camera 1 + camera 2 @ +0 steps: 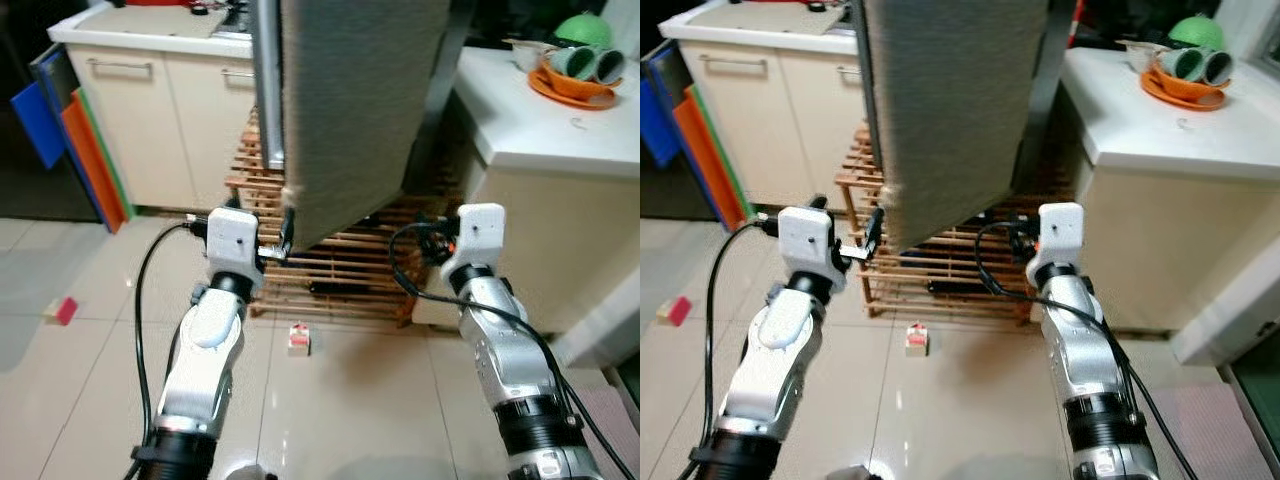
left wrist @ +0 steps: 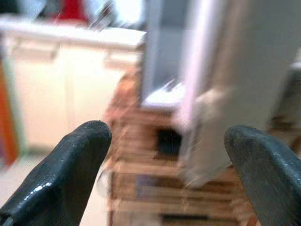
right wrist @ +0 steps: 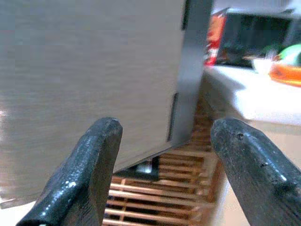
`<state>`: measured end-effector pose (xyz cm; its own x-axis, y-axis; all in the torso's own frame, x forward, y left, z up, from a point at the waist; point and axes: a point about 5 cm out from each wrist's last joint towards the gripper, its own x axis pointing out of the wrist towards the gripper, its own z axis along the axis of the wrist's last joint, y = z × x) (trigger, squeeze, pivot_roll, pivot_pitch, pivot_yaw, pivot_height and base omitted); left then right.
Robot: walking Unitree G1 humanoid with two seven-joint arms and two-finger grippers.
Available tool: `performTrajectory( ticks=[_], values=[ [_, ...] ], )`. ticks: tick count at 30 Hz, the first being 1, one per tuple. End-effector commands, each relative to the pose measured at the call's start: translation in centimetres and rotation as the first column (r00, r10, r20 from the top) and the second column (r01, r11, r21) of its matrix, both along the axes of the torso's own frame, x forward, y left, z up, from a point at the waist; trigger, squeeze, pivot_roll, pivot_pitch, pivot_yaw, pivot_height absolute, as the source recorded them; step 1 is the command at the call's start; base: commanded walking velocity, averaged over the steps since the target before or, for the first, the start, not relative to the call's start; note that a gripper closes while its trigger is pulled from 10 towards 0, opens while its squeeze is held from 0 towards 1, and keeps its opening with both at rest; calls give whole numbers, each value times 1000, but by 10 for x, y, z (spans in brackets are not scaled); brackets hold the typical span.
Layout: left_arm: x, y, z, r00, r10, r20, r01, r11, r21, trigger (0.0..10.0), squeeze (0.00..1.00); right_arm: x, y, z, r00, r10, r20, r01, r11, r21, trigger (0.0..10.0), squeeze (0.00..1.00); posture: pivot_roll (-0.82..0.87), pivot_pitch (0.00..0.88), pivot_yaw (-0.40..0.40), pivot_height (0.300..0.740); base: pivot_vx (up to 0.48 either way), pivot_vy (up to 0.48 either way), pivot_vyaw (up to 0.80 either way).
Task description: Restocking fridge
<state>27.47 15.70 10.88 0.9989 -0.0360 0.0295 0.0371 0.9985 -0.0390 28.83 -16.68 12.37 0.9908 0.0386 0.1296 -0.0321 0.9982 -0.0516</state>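
The grey fridge door (image 1: 355, 110) stands swung out in front of me, its lower corner hanging over a wooden slatted rack (image 1: 335, 270). My left gripper (image 1: 284, 235) is raised at that lower corner, just beside the door's edge. In the left wrist view its fingers (image 2: 80, 155) are spread wide with nothing between them. My right gripper (image 1: 432, 240) is held up under the door's right side, open and empty, with the door face (image 3: 89, 70) close ahead of its fingers (image 3: 94, 160). A small carton (image 1: 299, 339) lies on the floor tiles between my arms.
Cream cabinets (image 1: 150, 110) stand at back left, with blue and orange boards (image 1: 75, 140) leaning beside them. A white counter (image 1: 540, 120) on the right carries an orange plate with green bowls (image 1: 582, 62). A small pink object (image 1: 64, 310) lies on the floor at left.
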Motion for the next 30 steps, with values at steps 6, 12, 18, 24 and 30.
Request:
performTrajectory(
  ticks=[6,12,18,24,30],
  values=[
    [-20,18,-4,1000,9,2,-9,998,67,10000,0,-26,-23,-20,996,-82,-43,80,996,-27,10000,0,-21,0,-44,736,0,454,0],
    [-14,8,6,999,-34,41,27,986,162,10000,0,-34,9,-19,998,56,-7,-56,995,-83,10000,0,-13,0,-47,736,0,151,0],
    [-10,3,15,995,-59,77,43,980,195,10000,0,-35,32,-17,982,188,19,-182,968,-174,10000,0,-11,0,-44,736,0,0,0],
    [-7,0,17,994,-65,88,48,981,187,10000,0,-41,49,-16,942,335,20,-322,918,-230,5451,0,-9,0,-50,736,71,0,0],
    [-5,-6,15,994,-67,81,52,983,175,10000,0,-41,40,-15,963,268,7,-257,932,-257,10000,0,-35,0,-43,736,415,160,0]
  ],
)
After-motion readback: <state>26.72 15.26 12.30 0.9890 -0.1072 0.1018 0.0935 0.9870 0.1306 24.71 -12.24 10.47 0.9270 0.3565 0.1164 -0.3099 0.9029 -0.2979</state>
